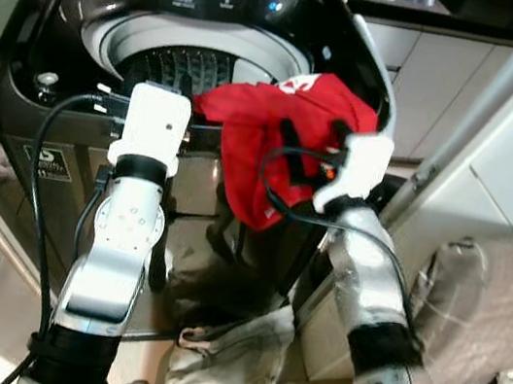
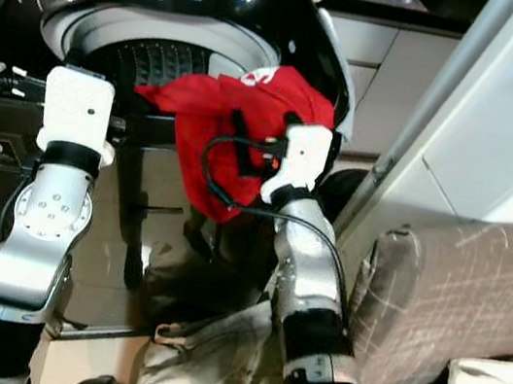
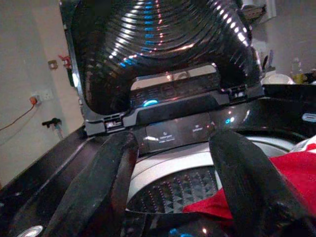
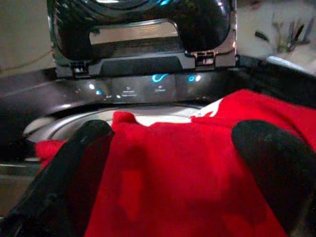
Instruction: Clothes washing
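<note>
Right now the right tool (image 1: 312, 140) is open at a red garment (image 1: 265, 139), its black fingers (image 4: 79, 163) spread wide apart and not gripping the cloth. That garment is draped over the front rim of the open washing machine (image 1: 70, 13); part of it lies over the edge of the drum (image 1: 184, 67) and the rest hangs down the machine's front. The left tool (image 3: 170, 187) is held at the front rim just beside the garment, released, with its two fingers (image 3: 98, 177) spread apart and nothing between them. The lid (image 3: 158, 44) stands raised behind the lit control panel (image 4: 143, 89). More laundry (image 1: 229, 355) lies on the floor below.
</note>
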Controlling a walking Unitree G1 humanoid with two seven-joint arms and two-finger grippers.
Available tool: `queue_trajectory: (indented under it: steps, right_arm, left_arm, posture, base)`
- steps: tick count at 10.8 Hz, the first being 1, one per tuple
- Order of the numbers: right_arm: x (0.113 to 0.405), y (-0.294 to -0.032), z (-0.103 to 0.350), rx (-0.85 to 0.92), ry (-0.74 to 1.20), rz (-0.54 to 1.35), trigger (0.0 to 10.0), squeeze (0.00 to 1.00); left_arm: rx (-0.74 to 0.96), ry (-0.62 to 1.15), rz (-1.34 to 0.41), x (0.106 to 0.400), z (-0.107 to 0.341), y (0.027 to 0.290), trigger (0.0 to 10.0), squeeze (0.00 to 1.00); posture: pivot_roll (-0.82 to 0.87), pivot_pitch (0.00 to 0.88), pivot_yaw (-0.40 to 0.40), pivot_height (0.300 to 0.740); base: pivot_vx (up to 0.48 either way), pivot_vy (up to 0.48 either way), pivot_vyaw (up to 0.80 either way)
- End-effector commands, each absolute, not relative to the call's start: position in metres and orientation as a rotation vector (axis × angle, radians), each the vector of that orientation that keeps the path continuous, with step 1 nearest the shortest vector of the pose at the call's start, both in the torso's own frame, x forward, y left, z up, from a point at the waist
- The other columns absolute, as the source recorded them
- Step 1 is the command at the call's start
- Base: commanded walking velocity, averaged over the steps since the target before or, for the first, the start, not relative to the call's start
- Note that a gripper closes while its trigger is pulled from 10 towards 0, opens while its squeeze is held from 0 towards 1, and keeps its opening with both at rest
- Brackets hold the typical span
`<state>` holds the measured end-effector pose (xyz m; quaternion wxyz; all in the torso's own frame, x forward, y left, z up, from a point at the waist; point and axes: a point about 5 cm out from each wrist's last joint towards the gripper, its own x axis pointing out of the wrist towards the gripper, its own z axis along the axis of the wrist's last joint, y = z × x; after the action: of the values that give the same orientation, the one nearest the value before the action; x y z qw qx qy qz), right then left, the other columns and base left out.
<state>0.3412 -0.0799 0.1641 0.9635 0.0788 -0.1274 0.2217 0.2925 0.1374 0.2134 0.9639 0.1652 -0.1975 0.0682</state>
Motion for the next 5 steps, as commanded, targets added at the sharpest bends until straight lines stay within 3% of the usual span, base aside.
queue_trajectory:
  steps: [1, 5]
  right_arm:
    - [0.339, -0.08, 0.163, 0.179, -0.234, 0.472, 10.0, 0.0]
    - [0.35, -0.067, 0.122, 0.163, 0.055, 0.518, 10.0, 0.0]
  left_arm:
    - [0.326, -0.418, 0.111, 0.293, 0.217, 0.132, 10.0, 0.0]
    - [0.346, -0.299, 0.056, 0.288, 0.201, 0.137, 10.0, 0.0]
  posture:
    - [-0.04, 0.056, -0.033, 0.731]
    - [0.01, 0.079, -0.038, 0.731]
  base:
    - [0.0, 0.0, 0.0]
    - [0.0, 0.0, 0.0]
